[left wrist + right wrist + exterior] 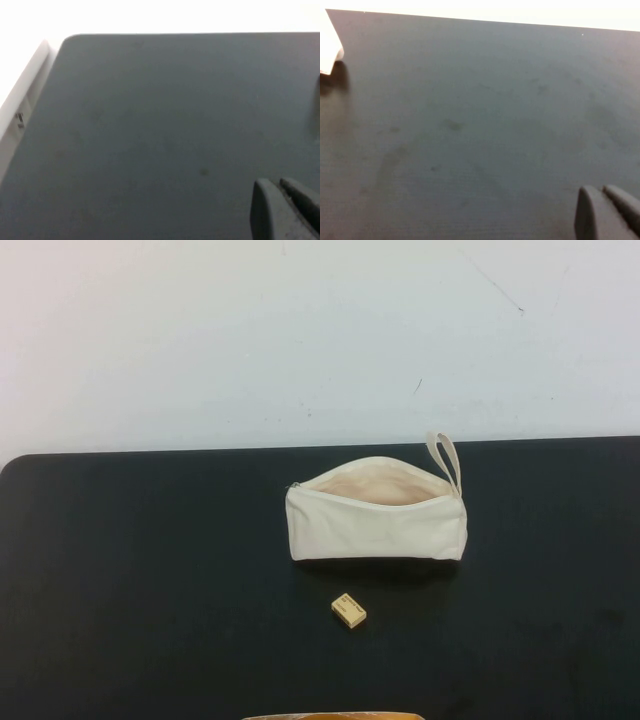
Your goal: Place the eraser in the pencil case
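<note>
The cream-white pencil case (378,522) stands on the black table (150,570) near the middle, its zip open and beige lining showing, loop strap at its right end. The tiny tan-yellow eraser (348,611) lies on the table just in front of it, apart from it. Neither arm shows in the high view. My left gripper (279,186) is shut and empty over bare table. My right gripper (600,191) is shut and empty over bare table; a white corner of the pencil case (329,52) shows at the edge of the right wrist view.
A white wall (300,330) rises behind the table's far edge. A tan object's edge (335,716) shows at the bottom of the high view. The table's rounded far left corner (70,39) shows in the left wrist view.
</note>
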You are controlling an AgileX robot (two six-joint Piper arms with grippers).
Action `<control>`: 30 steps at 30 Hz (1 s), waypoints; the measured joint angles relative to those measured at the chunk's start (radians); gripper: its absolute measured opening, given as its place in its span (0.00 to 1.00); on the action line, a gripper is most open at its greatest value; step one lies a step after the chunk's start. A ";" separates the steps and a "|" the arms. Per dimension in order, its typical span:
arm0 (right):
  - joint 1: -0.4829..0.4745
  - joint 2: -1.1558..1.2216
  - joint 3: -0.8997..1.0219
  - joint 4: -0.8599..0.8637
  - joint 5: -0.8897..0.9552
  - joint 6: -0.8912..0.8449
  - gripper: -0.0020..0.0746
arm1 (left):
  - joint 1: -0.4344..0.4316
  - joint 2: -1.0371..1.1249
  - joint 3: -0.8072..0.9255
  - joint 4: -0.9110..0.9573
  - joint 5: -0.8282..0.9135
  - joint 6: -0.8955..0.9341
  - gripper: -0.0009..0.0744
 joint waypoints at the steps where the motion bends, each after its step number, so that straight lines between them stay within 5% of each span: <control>1: 0.000 0.000 0.000 0.000 0.000 0.000 0.02 | 0.000 0.000 0.000 0.002 -0.008 0.000 0.01; 14: 0.000 0.000 0.000 0.000 0.000 0.000 0.02 | 0.000 0.000 0.005 0.005 -0.616 0.002 0.01; 23: 0.000 0.000 0.000 0.000 0.000 0.000 0.02 | 0.000 0.000 0.005 0.005 -0.825 0.004 0.01; 26: 0.000 0.000 0.000 0.000 0.000 0.000 0.02 | 0.000 0.000 -0.012 0.005 -0.798 -0.005 0.01; 30: 0.000 0.000 0.000 0.000 0.000 0.000 0.02 | 0.000 0.000 -0.167 0.005 -0.527 -0.005 0.01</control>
